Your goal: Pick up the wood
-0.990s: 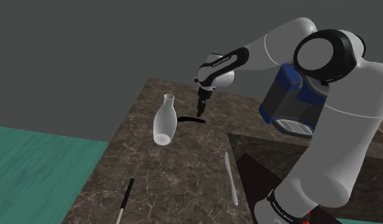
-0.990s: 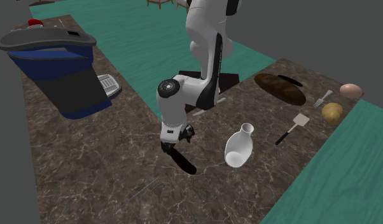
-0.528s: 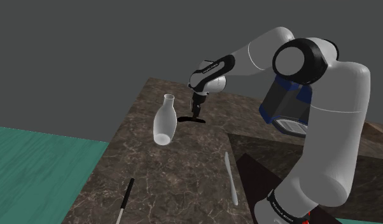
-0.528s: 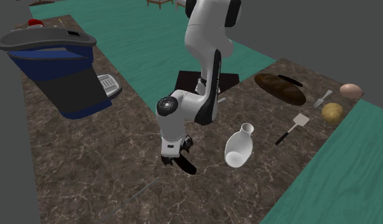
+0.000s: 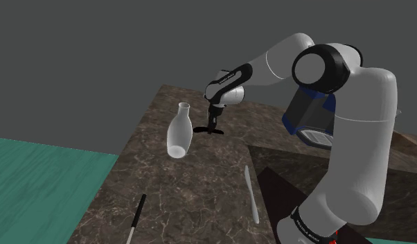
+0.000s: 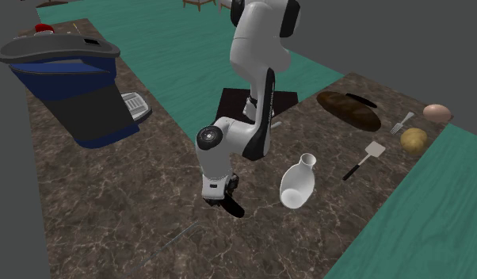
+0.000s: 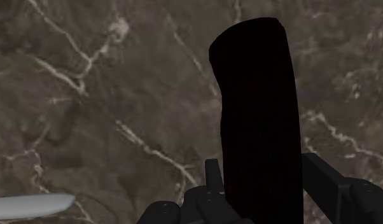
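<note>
On the marble counter (image 5: 200, 181), near the white bottle (image 5: 178, 133), the dark wood (image 7: 260, 108) lies flat, directly under the gripper (image 7: 265, 160). Its long axis runs away from the hand, crosswise to the closing line. Can't tell whether it's clamped. Looks centred enough.

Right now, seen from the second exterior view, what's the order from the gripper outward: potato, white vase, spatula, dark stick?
1. Dark stick, clasped in the gripper.
2. White vase, to its right.
3. Spatula, farther right.
4. Potato, by the counter's right edge.
</note>
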Available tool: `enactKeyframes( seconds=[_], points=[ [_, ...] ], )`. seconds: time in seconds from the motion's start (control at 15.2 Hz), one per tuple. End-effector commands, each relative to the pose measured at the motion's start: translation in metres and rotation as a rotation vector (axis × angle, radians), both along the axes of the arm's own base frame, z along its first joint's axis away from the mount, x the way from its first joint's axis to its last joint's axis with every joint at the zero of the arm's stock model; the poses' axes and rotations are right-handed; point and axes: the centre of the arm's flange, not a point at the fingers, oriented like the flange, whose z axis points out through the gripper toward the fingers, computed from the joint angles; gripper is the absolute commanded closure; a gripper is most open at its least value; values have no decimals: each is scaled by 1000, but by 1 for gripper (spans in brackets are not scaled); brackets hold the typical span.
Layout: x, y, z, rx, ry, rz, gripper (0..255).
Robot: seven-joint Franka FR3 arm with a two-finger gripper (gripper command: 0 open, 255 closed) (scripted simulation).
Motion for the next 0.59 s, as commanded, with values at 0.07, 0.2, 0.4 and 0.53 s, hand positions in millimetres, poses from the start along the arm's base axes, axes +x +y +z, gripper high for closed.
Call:
enactKeyframes(
  seconds=[0.07, 0.2, 0.4, 0.53],
  points=[
    [0, 0, 0, 0, 0, 0, 255],
    [0, 0, 0, 0, 0, 0, 255],
    [0, 0, 5, 0, 0, 0, 255],
    [0, 0, 16, 0, 0, 0, 255]
  ],
)
